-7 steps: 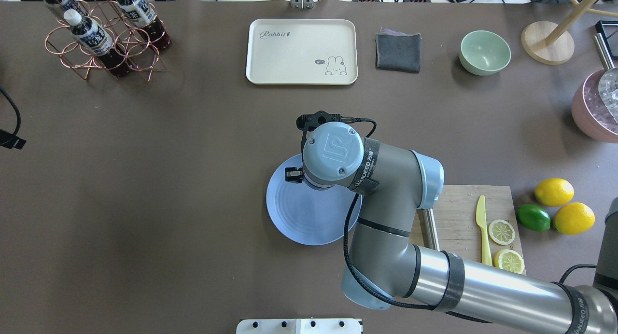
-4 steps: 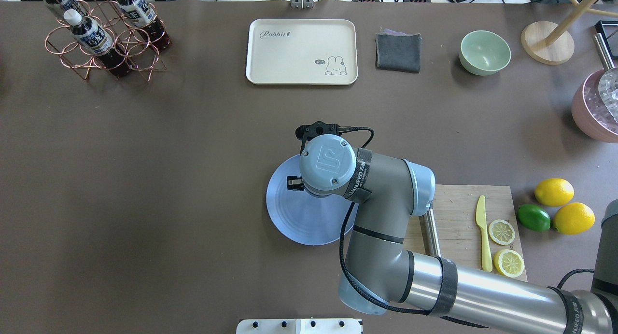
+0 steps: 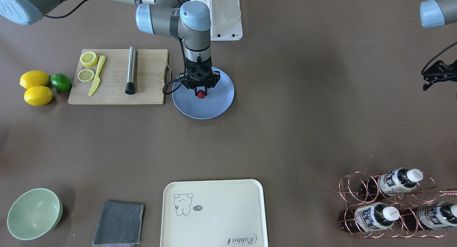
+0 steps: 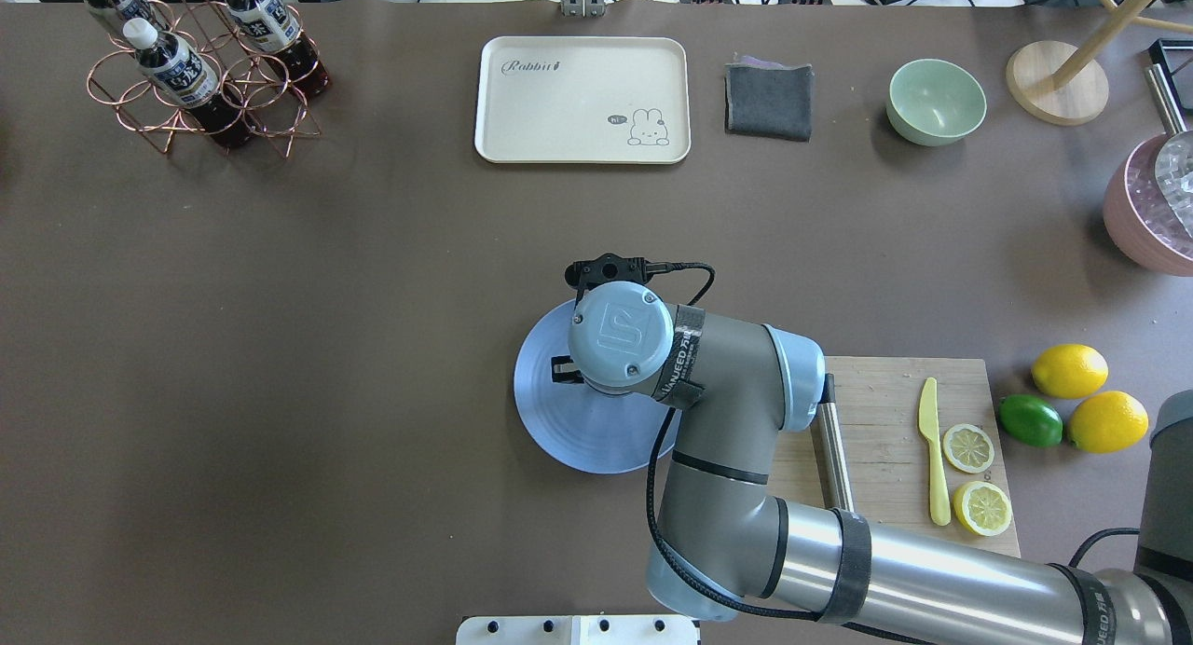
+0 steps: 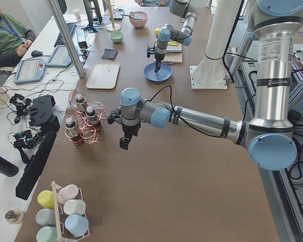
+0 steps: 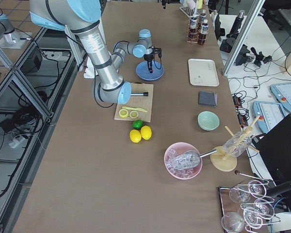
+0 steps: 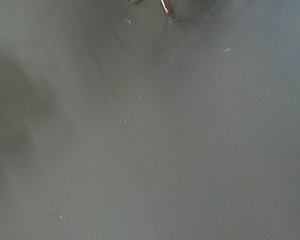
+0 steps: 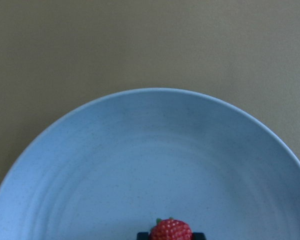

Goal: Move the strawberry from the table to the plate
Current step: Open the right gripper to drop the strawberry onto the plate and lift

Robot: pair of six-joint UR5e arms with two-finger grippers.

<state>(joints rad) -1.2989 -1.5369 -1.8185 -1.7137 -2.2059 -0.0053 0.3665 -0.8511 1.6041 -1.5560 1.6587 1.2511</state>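
Brown-grey surface (image 3: 285, 132) spreads on every side of the plate (image 3: 217, 106), and that is where the berry ends up if this goes badly. Your right end effector (image 3: 201, 91) is closed narrow on the strawberry (image 3: 201, 94), holding it over the inner part of the plate; you cannot tell from these views whether the berry touches the plate or hangs just above it. If you open from any height, expect the roundish berry to bounce or roll, and the plate is shallow, so little would stop it at the rim. If you press lower to be safe, the fingers could squash the berry or push on the plate and shift it. On opening, the bumpy skin may cling to one finger and get dragged along as you lift. The cutting board (image 3: 150, 79) lies just beside the plate on the arm's side, so a careless retreat could catch its handle. Your left end effector (image 5: 125, 142) hangs near the bottle rack (image 5: 83, 123), well apart; whether it is wide or narrow, you cannot tell
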